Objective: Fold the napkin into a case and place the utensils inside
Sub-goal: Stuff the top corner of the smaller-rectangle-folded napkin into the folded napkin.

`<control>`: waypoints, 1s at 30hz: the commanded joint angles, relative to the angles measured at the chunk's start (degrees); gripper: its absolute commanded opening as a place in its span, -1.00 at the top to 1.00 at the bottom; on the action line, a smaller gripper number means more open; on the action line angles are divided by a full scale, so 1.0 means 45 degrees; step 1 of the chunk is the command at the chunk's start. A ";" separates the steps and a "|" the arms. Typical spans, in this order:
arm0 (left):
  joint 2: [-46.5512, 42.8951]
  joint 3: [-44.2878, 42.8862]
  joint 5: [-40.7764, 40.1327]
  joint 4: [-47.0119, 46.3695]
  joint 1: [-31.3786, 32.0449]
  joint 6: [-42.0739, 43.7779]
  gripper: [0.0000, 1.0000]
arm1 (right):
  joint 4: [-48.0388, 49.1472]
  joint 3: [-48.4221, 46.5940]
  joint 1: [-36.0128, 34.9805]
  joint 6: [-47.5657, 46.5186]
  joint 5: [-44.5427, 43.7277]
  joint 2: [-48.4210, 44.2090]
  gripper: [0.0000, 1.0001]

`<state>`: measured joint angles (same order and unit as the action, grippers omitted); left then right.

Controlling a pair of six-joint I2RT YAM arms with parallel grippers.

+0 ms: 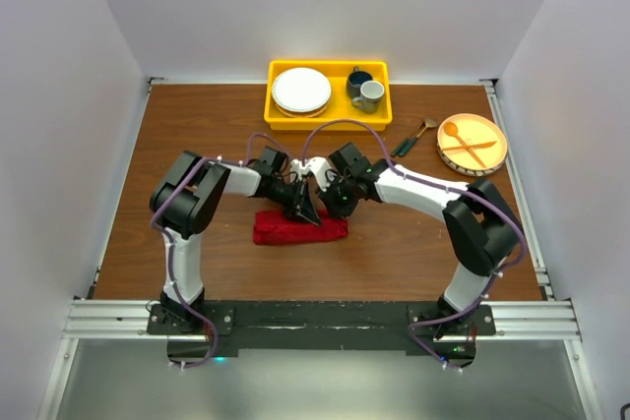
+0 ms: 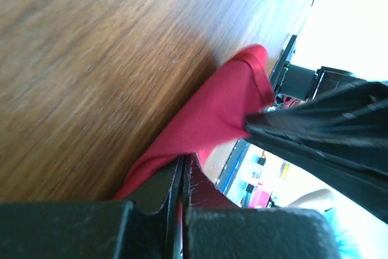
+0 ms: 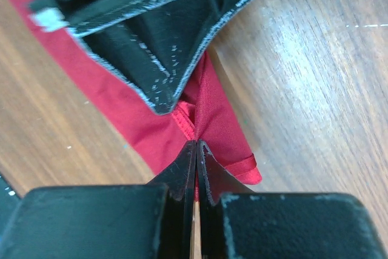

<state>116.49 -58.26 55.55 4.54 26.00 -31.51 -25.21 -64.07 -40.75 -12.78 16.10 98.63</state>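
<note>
The red napkin [image 1: 295, 230] lies bunched into a narrow strip on the wooden table, just in front of both grippers. My left gripper [image 1: 306, 208] is shut on a fold of the napkin [image 2: 212, 113], with the cloth pinched between its jaws [image 2: 182, 161]. My right gripper [image 1: 330, 202] meets it tip to tip and is shut on the napkin's hemmed edge [image 3: 225, 119], as the right wrist view [image 3: 196, 144] shows. Orange utensils [image 1: 471, 142] lie crossed on a round plate [image 1: 497, 150] at the far right. Another utensil [image 1: 415, 138] lies beside that plate.
A yellow tray [image 1: 328, 123] at the back centre holds a white plate [image 1: 301, 90] and two mugs [image 1: 364, 90]. White walls close in the table on three sides. The arms' bases sit on the black rail [image 1: 315, 317] at the near edge.
</note>
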 commanded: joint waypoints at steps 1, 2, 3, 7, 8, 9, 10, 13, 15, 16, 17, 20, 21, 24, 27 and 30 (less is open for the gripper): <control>-0.0434 -0.0001 -0.0705 -0.0616 -0.0133 -0.0049 1.00 | 0.0367 -0.0468 0.0072 -0.0325 -0.0179 0.0542 1.00; -0.0514 -0.0041 -0.0607 -0.0733 -0.0133 -0.0127 1.00 | 0.0388 -0.0507 0.0072 -0.0344 -0.0121 0.0640 1.00; -0.0592 -0.0138 -0.0548 -0.0754 -0.0133 -0.0321 1.00 | 0.0407 -0.0566 0.0072 -0.0364 -0.0082 0.0815 1.00; -0.0768 -0.0257 0.0055 -0.1824 -0.0075 -0.1161 1.00 | 0.0524 -0.0566 0.0072 -0.0345 -0.0042 0.0895 1.00; -0.0846 -0.0257 0.0155 -0.2002 -0.0036 -0.1337 1.00 | 0.0525 -0.0585 0.0072 -0.0364 -0.0081 0.0895 1.00; -0.0924 -0.0257 0.0252 -0.2178 0.0042 -0.1435 1.00 | 0.0525 -0.0586 0.0091 -0.0364 -0.0081 0.0876 1.00; -0.1138 -0.0257 0.0331 -0.2528 0.0101 -0.1494 1.00 | 0.0525 -0.0547 0.0091 -0.0364 -0.0081 0.0817 1.00; -0.1413 -0.0450 0.0429 -0.2804 0.0238 -0.1612 1.00 | 0.0524 -0.0527 0.0130 -0.0423 -0.0023 0.0759 1.00; -0.1278 -0.0626 0.0410 -0.2572 0.0238 -0.1476 1.00 | 0.0524 -0.0546 0.0150 -0.0462 -0.0003 0.0797 1.00; -0.1180 -0.0705 0.0332 -0.2396 0.0219 -0.1301 1.00 | 0.0505 -0.0547 0.0150 -0.0462 -0.0003 0.0836 1.00; -0.1063 -0.0783 0.0235 -0.2201 0.0219 -0.0874 1.00 | 0.0486 -0.0585 0.0169 -0.0481 -0.0003 0.0856 1.00; -0.0380 -0.0862 -0.0097 -0.1830 0.0082 -0.0422 1.00 | 0.0466 -0.0644 0.0189 -0.0462 -0.0042 0.0856 1.00; 0.0028 -0.0881 -0.0176 -0.1635 0.0024 -0.0343 1.00 | 0.0447 -0.0702 0.0208 -0.0462 -0.0023 0.0856 1.00; 0.0616 -0.0688 -0.0779 -0.1262 -0.0132 0.0048 1.00 | 0.0310 -0.0937 0.0325 -0.0325 -0.0003 0.0759 1.00; 0.1104 -0.0530 -0.1112 -0.1126 -0.0386 0.0204 1.00 | 0.0212 -0.1191 0.0442 -0.0130 0.0036 0.0544 1.00; 0.1476 -0.0491 -0.1347 -0.1027 -0.0484 0.0302 1.00 | -0.0002 -0.1464 0.0559 -0.0032 0.0270 0.0387 1.00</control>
<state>119.42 -60.62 56.21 -1.87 25.08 -33.76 -24.82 -67.11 -38.98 -13.91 15.66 103.00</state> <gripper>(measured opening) 0.027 0.008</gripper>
